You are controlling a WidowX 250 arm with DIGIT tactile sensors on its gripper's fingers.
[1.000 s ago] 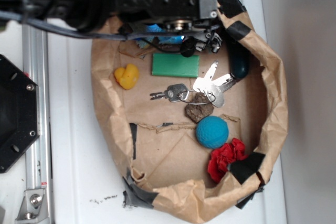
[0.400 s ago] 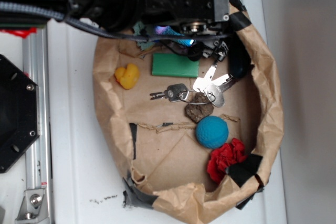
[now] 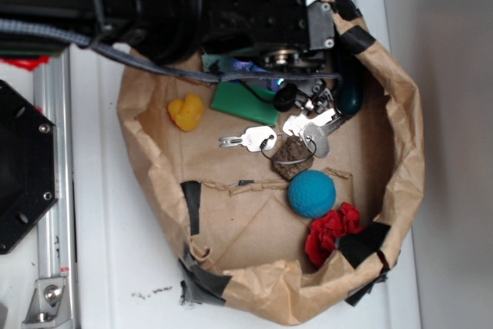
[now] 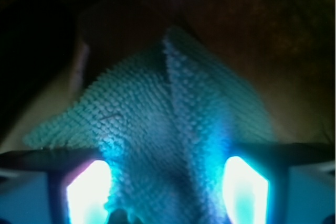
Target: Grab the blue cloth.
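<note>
Here the blue cloth [image 4: 168, 140] sits directly in the mouth of the gripper [image 4: 167, 182]: in the wrist view its terry weave fills the space between the two glowing pads [image 4: 88, 190], bunched into a ridge that rises away from the camera, so the rag lies straight ahead of the tool rather than to either side. The fabric appears to lie between the still-open pads, though the view is dark and blurred enough that its exact place is a reading, not a certainty. From the exterior view, only a sliver of the blue cloth [image 3: 245, 65] shows under the black arm at the far end of the brown paper bag [image 3: 400, 152], just beside the green block [image 3: 245, 103], which lies tilted with one corner up toward the gripper. The keys [image 3: 258, 139], the blue ball [image 3: 312, 193], the yellow duck [image 3: 186, 112] and the red scrap [image 3: 331, 231] all lie nearer the camera, apart from the tool. Since the cloth is straight under the wrist and gathered into a vertical fold, what the next move turns on is a clean close and pull upward, with the block's raised corner the nearest thing that might drag along.
</note>
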